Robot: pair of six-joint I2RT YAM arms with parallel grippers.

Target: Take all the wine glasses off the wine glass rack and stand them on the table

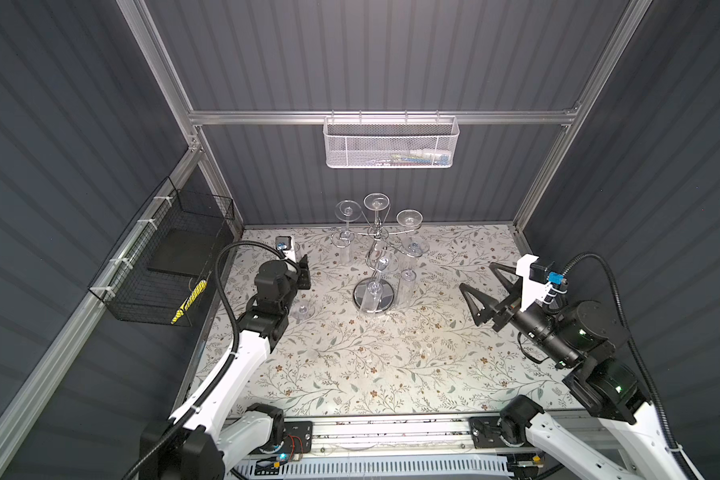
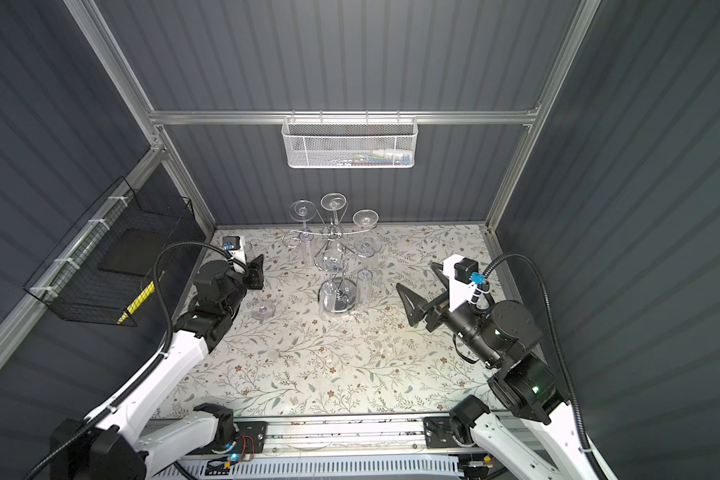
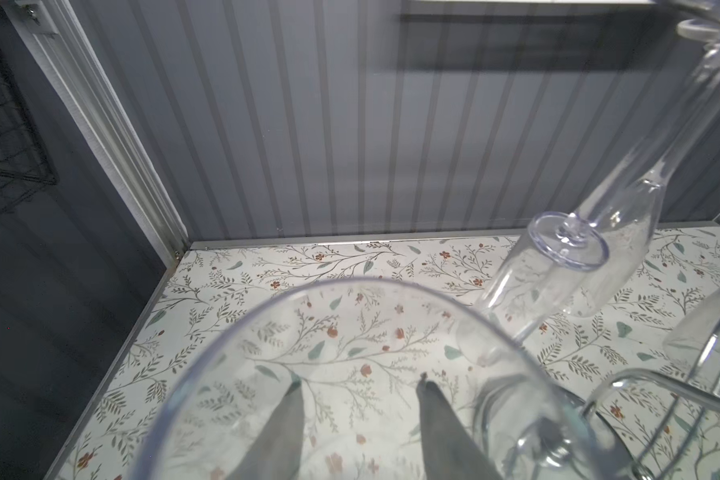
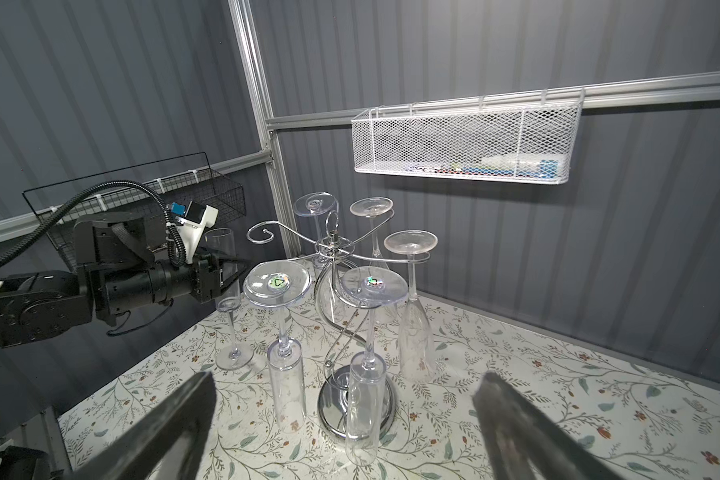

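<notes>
The chrome wine glass rack (image 1: 373, 296) (image 2: 338, 296) (image 4: 355, 405) stands at the back middle of the table, with several clear glasses hanging upside down from its arms. One spiral-tipped arm (image 4: 262, 232) is bare. To the rack's left a wine glass (image 4: 224, 291) is held upright off the rack, its foot (image 1: 304, 311) (image 2: 262, 309) above the table. My left gripper (image 1: 304, 272) (image 3: 361, 382) is shut on its bowl; the rim (image 3: 350, 284) arcs over the fingers. My right gripper (image 1: 476, 275) (image 4: 346, 378) hangs wide open to the right of the rack, holding nothing.
A white mesh basket (image 1: 391, 143) hangs on the back wall above the rack. A black wire basket (image 1: 163, 257) is fixed to the left wall, close behind the left arm. The floral table top (image 1: 350, 374) stretches toward the front.
</notes>
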